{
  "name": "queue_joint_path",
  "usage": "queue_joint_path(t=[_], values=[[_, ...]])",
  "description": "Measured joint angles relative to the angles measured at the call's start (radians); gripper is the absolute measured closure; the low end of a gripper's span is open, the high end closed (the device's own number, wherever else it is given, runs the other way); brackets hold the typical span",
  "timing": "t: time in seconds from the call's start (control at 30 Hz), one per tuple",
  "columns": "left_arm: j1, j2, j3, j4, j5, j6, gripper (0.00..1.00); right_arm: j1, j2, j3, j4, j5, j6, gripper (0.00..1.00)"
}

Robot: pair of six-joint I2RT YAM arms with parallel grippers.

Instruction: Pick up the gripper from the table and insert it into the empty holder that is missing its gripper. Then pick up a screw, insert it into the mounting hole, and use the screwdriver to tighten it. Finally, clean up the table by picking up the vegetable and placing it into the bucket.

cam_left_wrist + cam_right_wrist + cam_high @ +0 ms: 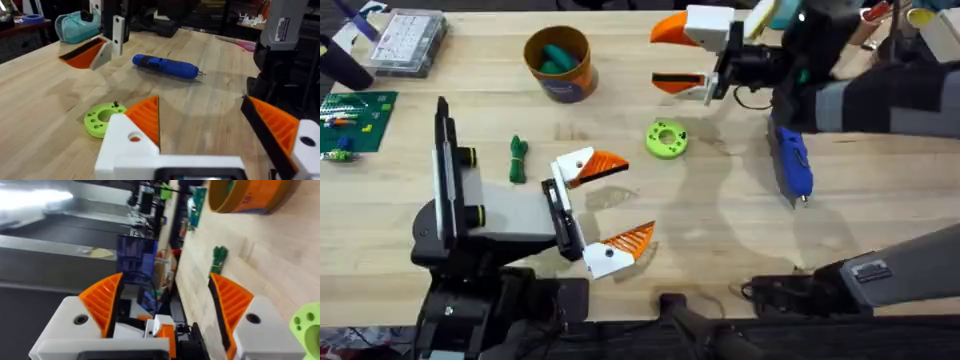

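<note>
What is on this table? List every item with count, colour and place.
bucket: one, orange-yellow with dark label, far side, left of centre
teal pieces: count unclear, teal-green, inside the bucket
vegetable: one, dark green, on the table nearer than the bucket
disc: one, lime green, table centre
screwdriver: one, blue, right of the disc
parts box: one, clear plastic, far left corner
circuit board: one, green, left edge
table: one, light wood
left gripper: one, white with orange jaws, open, near side left of centre
right gripper: one, white with orange jaws, open, far side right of the bucket
</note>
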Motion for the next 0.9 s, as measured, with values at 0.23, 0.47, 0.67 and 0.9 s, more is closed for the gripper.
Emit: queue_joint_path(t=[0.23,0.47,0.67,0.9], values=[[0.000,0.000,0.000,0.000,0.001,0.002,0.010,0.000,0.000,0.077,-0.320,0.032,-0.240,0.005],[0.000,0.000,0.000,0.000,0.001,0.002,0.010,-0.018,-0.006,0.095,-0.524,0.142,-0.428,0.005],[0.000,0.000,0.000,0.000,0.001,0.002,0.010,-0.048,-0.165,0.109,-0.861,0.291,-0.623,0.005],[0.000,0.000,0.000,0.000,0.001,0.002,0.010,-0.041,-0.457,0.154,-1.313,0.510,-0.883,0.004]])
